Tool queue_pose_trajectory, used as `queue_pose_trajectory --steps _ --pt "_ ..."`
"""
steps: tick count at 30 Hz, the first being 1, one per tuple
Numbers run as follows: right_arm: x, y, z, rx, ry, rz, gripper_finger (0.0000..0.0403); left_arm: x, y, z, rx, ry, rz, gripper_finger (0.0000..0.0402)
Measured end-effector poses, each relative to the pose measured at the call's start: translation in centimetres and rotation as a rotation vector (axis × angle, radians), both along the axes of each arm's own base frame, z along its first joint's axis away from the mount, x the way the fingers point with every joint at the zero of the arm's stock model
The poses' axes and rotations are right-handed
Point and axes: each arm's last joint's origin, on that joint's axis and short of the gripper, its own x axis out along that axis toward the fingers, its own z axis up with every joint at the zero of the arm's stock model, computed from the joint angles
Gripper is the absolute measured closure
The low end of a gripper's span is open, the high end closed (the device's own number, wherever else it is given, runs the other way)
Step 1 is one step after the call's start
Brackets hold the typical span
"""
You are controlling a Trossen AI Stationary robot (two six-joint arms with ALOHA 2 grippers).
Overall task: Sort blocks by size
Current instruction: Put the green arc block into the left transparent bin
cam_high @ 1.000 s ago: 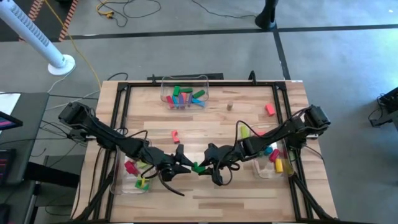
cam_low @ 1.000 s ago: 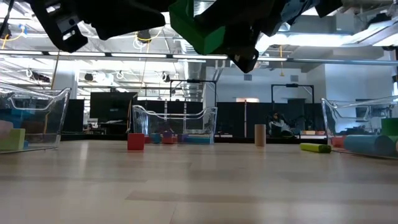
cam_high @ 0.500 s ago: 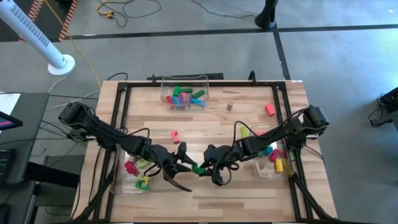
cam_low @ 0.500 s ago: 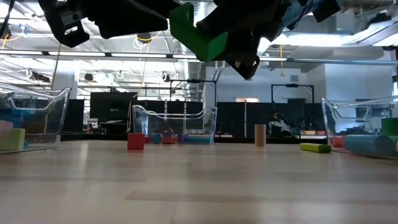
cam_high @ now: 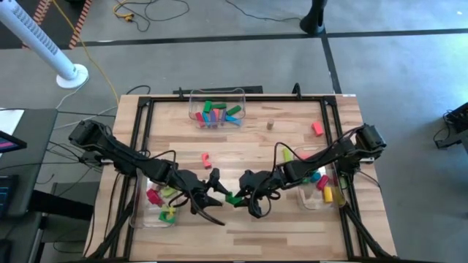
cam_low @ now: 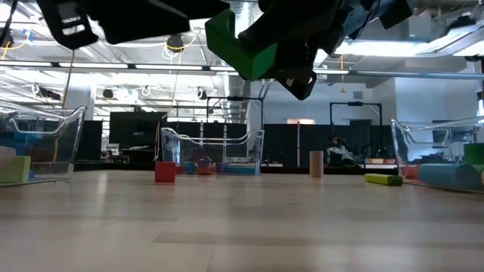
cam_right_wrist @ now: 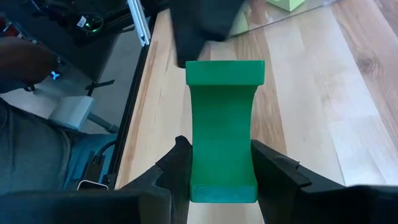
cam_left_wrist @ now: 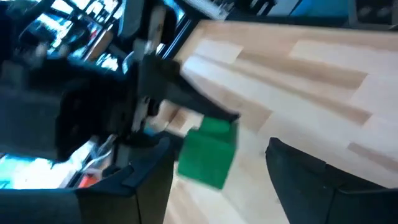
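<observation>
Opened wider since a second ago, left gripper [cam_high: 213,191] now clear of the green block [cam_high: 232,197]; right gripper [cam_high: 243,196] alone clamps it, aloft over the table's [cam_high: 292,234] front middle. Mostly sorted: blocks fill three bins [cam_high: 217,113]. Left out: red block [cam_high: 206,158], pink block [cam_high: 316,128], tan cylinder [cam_high: 270,125], yellow-green bar [cam_high: 287,155].

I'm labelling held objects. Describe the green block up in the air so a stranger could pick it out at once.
Look at the front middle of the wooden table, where the two arms meet. The right hand is shut on the green block, held above the table, with the open left hand just beside it. Unlike the other blocks, it sits in no bin and touches no wood.
</observation>
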Motion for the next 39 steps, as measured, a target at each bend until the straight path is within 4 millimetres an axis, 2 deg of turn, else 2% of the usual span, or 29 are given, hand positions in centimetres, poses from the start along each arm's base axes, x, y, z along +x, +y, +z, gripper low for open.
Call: queue_pose_trajectory --steps 7,12,17,26,33,39 --pt "0.3 -0.3 0.4 0.014 -0.015 0.007 0.0237 0.0 -0.1 0.1 -0.001 -0.008 -0.046 0.0157" --pt "2.2 -0.1 -0.4 0.049 0.018 0.074 0.0237 0.1 -0.1 0.3 0.015 -0.032 -0.047 0.0157" --pt "4.0 0.2 -0.4 -0.008 0.066 0.104 0.0237 0.0 0.0 0.0 -0.007 0.005 -0.063 0.0157" --pt "4.0 0.2 0.7 -0.025 0.063 0.113 0.0237 -0.2 0.1 -0.8 -0.016 0.093 -0.036 0.0158" --pt "3.9 0.3 0.5 -0.029 0.07 0.118 0.0237 -0.2 0.1 -0.7 -0.023 0.086 -0.049 0.0158" --pt "4.0 0.3 0.6 -0.026 0.06 0.117 0.0237 -0.3 0.0 -0.7 0.021 0.07 -0.071 0.0184"
